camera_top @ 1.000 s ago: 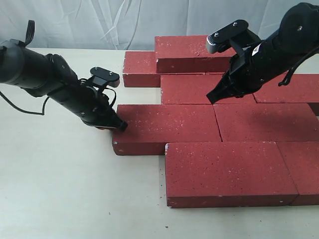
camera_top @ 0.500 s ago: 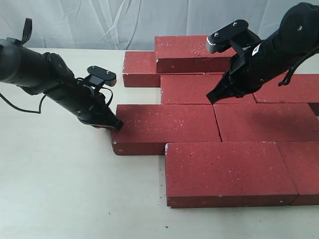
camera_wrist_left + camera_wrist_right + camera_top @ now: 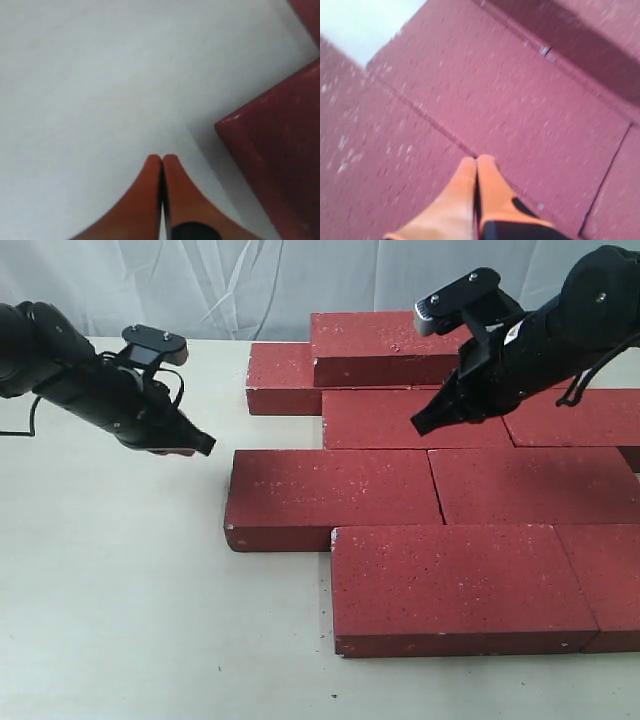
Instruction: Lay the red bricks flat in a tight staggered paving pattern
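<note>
Exterior view, red bricks point(image 3: 330, 498) lying flat in staggered rows on the right half of the table point(image 3: 120, 590), left gripper point(image 3: 203, 446) hovering over the table beside them, right gripper point(image 3: 420, 426) hanging above them, left wrist view, its fingers point(image 3: 147, 185) pressing together, holding nothing, right wrist view, its fingers point(image 3: 457, 192) pressing together too, holding nothing.

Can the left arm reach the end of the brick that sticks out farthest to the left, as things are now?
Probably yes. The left hand, shut, hangs above the table just beside the end of that brick, and nothing stands between them.
</note>
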### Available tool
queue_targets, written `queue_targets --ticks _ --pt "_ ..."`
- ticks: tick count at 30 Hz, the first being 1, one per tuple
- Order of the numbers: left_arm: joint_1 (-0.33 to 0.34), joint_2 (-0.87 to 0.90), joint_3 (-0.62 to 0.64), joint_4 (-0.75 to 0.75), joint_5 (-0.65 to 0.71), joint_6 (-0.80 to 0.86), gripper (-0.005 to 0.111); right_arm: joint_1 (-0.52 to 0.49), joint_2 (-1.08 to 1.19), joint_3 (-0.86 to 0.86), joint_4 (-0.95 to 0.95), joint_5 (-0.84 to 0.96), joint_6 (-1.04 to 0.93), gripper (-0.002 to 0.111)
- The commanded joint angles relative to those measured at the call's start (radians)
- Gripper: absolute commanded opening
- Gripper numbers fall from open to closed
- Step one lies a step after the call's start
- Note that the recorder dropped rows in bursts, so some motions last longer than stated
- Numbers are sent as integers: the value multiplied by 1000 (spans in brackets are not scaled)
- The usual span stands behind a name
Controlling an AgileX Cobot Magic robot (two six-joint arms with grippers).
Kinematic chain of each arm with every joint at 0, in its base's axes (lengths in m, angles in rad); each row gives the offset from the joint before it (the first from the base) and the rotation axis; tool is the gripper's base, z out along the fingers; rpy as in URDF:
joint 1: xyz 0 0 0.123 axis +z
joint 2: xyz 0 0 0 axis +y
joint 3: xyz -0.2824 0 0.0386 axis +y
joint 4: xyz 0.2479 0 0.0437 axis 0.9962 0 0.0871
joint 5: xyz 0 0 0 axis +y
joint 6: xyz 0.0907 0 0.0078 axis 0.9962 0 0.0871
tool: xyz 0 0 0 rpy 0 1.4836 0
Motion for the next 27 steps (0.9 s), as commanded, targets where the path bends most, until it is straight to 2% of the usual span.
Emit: queue_targets --ticks 1,5,7,10,12,17,24,27 --pt "-42 -29 0 -158 -123 165 0 -5 1 2 71 -225 3 -1" --pt "-83 -12 -2 -297 -336 251 0 -8 29 2 33 -334 3 -1" --pt "-94 6 -28 -289 -409 258 0 -32 45 0 15 -407 3 -1" --pt "-92 45 -144 -241 -222 258 0 -96 78 -66 56 -395 9 -1" --pt "-92 84 -238 -237 -133 255 0 -152 113 -153 75 -262 9 -1" --pt "-92 181 -431 -226 -93 250 0 -259 230 -365 116 2 29 -1" --pt "-92 280 -645 -154 121 239 0 -345 371 -557 112 152 81 -1" --pt "-92 323 -722 -75 143 138 0 -349 405 -573 93 154 79 -1"
